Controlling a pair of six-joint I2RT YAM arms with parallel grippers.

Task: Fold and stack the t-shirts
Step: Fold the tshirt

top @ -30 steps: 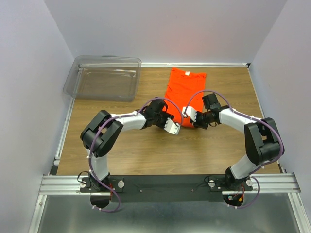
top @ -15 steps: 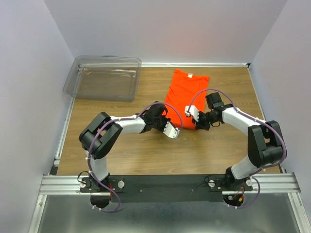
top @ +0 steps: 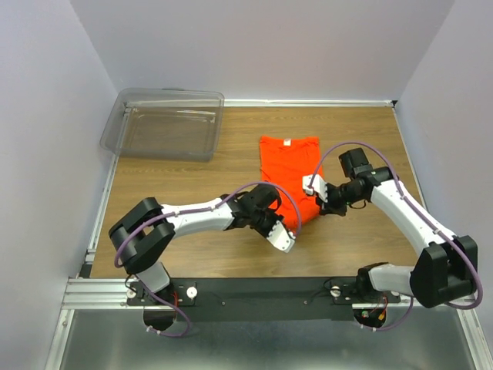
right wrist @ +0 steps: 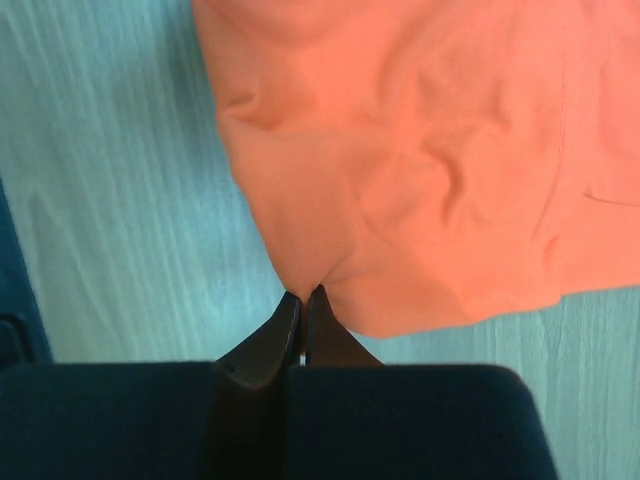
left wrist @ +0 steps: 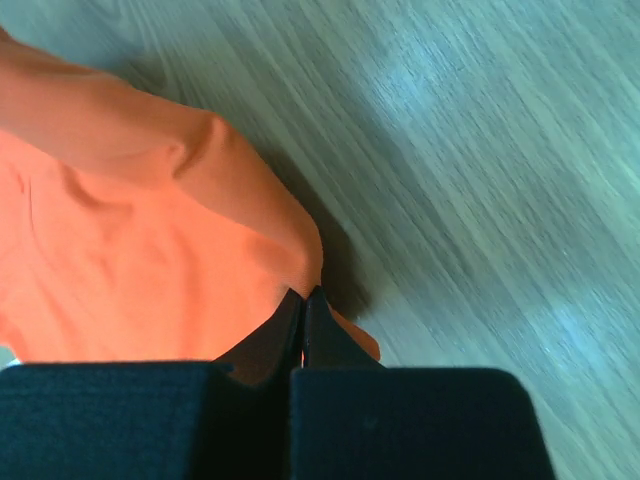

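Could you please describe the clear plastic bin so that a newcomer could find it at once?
Start at the wooden table and look to its far left corner. The bin sits there. It is the only transparent, rigid, box-shaped thing, unlike the soft orange t-shirt lying mid-table.

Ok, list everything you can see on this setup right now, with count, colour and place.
t-shirt: one, bright orange, middle of the table towards the far side
bin: one, clear plastic, far left corner
table: one, brown wood grain, under everything
left gripper: one, dark fingers, shut on the t-shirt's near edge
right gripper: one, dark fingers, shut on the t-shirt's right-hand edge
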